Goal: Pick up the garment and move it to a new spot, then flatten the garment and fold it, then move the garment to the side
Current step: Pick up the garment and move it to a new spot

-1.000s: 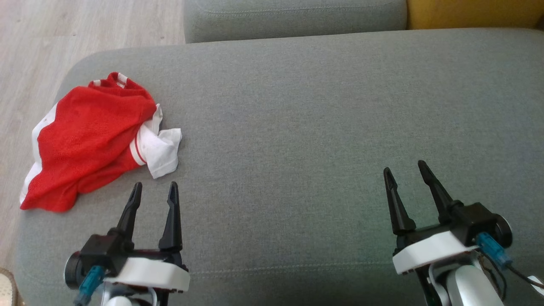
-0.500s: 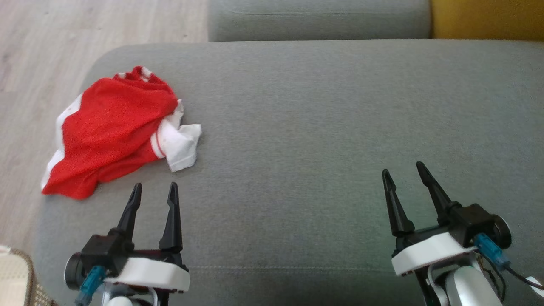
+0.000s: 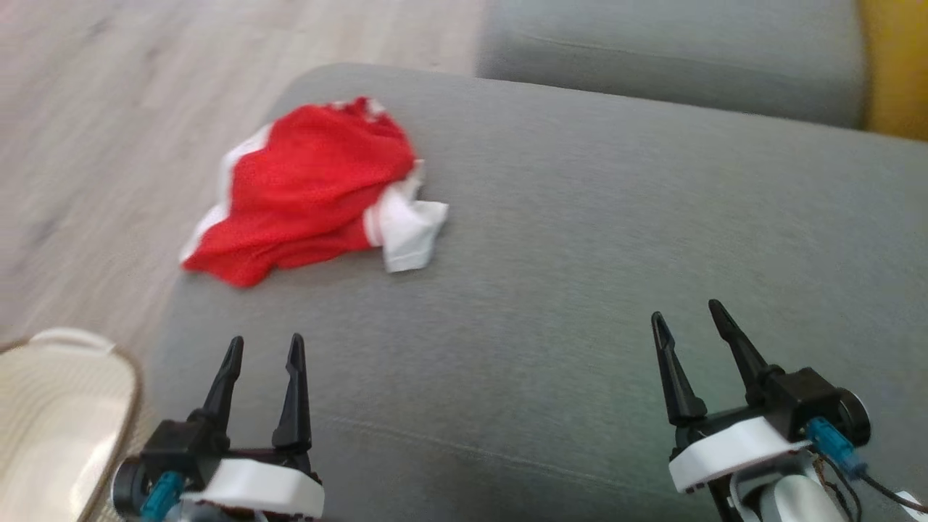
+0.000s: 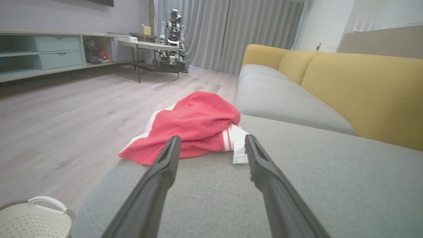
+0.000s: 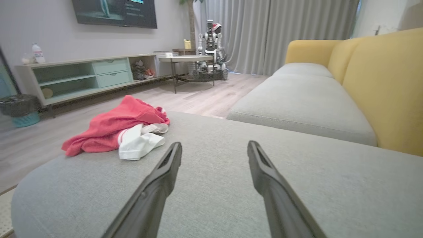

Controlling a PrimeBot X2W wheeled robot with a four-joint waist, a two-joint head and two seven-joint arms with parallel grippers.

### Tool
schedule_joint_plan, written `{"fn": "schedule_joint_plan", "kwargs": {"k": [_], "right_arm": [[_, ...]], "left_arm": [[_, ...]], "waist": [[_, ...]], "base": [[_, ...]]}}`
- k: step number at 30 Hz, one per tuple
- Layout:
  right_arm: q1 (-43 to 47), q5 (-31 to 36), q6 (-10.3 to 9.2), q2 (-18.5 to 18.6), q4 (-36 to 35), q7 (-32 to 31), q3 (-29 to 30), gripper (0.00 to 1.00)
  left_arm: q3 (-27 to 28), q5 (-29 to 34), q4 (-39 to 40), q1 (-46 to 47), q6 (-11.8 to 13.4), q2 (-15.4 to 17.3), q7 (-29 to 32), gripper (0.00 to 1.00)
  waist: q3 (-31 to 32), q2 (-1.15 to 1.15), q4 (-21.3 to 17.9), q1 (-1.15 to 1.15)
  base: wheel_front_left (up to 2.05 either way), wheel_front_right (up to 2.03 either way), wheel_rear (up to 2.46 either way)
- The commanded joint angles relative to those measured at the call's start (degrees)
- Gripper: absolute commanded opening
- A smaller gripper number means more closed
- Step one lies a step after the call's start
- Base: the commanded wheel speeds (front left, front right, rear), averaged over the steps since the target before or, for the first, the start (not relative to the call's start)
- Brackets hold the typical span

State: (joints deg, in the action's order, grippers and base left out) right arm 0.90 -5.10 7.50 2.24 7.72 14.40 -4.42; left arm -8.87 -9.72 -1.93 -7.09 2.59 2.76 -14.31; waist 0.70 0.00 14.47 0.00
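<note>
A crumpled red garment (image 3: pixel 304 192) with white trim lies near the far left corner of the grey sofa cushion (image 3: pixel 580 290); it also shows as the garment (image 4: pixel 195 125) straight ahead in the left wrist view and as the garment (image 5: pixel 119 129) at the left in the right wrist view. My left gripper (image 3: pixel 262 346) stands open at the lower left, short of the garment, with nothing between its fingers. My right gripper (image 3: pixel 687 313) stands open at the lower right, far from the garment, over bare cushion.
A pale perforated basket (image 3: pixel 58 406) stands on the floor at the cushion's left front corner, seen again as the basket (image 4: pixel 36 218). Wooden floor (image 3: pixel 109 130) lies left of the sofa. A second grey cushion (image 3: pixel 667 58) and yellow backrest (image 4: pixel 363 92) lie beyond.
The head camera has turned left, so the whole picture shifted right and the basket came into sight. The garment lies as before and both grippers stay open.
</note>
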Motion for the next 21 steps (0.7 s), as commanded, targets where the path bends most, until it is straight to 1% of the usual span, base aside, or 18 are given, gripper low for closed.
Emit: {"fn": "schedule_joint_plan", "kwargs": {"k": [1,7,10,17,21], "right_arm": [[-1.18,-0.09,-0.01,0.64,-1.8,0.6,-1.54,1.0],[-0.59,-0.52,-0.01,0.64,-1.65,0.6,-1.95,1.0],[-0.43,-0.67,-0.01,0.64,-1.53,0.6,-2.29,1.0],[-0.65,-0.43,-0.01,0.64,-1.56,0.6,-3.07,1.0],[-0.8,0.57,-0.01,0.64,-1.66,0.6,-2.46,1.0]], "left_arm": [[1.75,0.53,1.95,1.61,0.41,0.12,-0.69,1.0],[2.13,1.24,2.25,0.71,0.35,0.12,-0.69,1.0],[2.56,1.36,2.29,0.3,0.31,0.12,-0.69,1.0],[4.47,1.58,3.0,-0.11,0.7,0.12,-0.69,1.0],[6.07,2.81,5.14,3.09,-0.42,0.12,-0.69,1.0]], "waist": [[0.92,0.0,4.84,0.0],[1.48,0.0,10.02,0.0],[1.72,0.0,11.07,0.0],[0.99,0.0,11.72,0.0],[-0.61,0.0,11.28,0.0]], "base": [[0.0,0.0,0.0],[0.0,0.0,0.0],[0.0,0.0,0.0],[0.0,0.0,0.0],[0.0,0.0,0.0]]}}
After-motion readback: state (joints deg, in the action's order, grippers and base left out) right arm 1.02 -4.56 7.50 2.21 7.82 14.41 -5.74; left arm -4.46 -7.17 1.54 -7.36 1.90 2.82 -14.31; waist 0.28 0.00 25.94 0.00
